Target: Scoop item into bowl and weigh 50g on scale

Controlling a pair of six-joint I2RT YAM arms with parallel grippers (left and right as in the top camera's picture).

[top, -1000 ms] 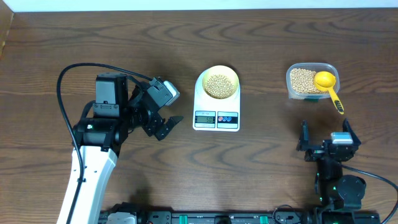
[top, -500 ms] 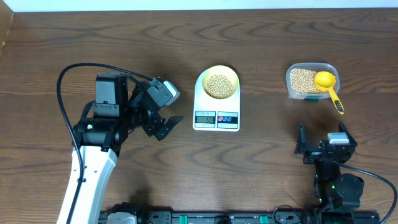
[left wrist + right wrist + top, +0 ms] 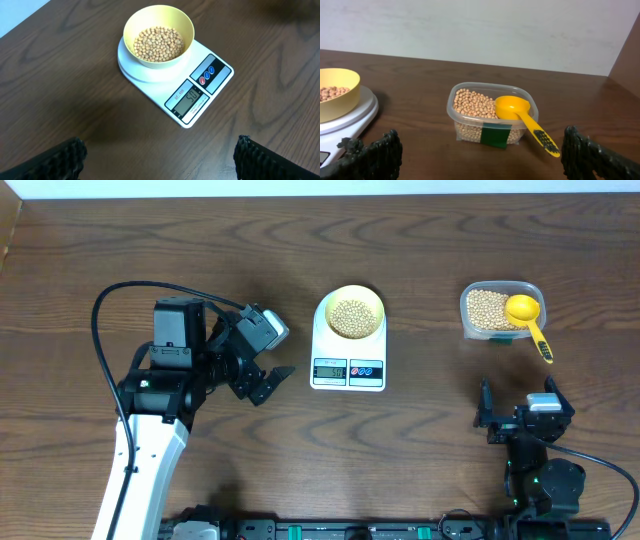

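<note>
1. The left gripper (image 3: 268,383) has its fingers spread and holds nothing, just left of the scale. The right gripper (image 3: 520,402) is also spread and empty, near the table's front edge.
2. Dark brown wooden table (image 3: 450,240).
3. White rounded-rectangular digital scale (image 3: 200,95) at mid-table.
4. Clear rounded-rectangular plastic container (image 3: 490,86), well right of the scale.
5. Small round pale yellow bowl (image 3: 159,17) sitting on the scale's platform.
6. Bright yellow plastic scoop (image 3: 512,107) resting in the container.
7. Small round tan beans (image 3: 159,44) lying in the bowl and the container.
</note>
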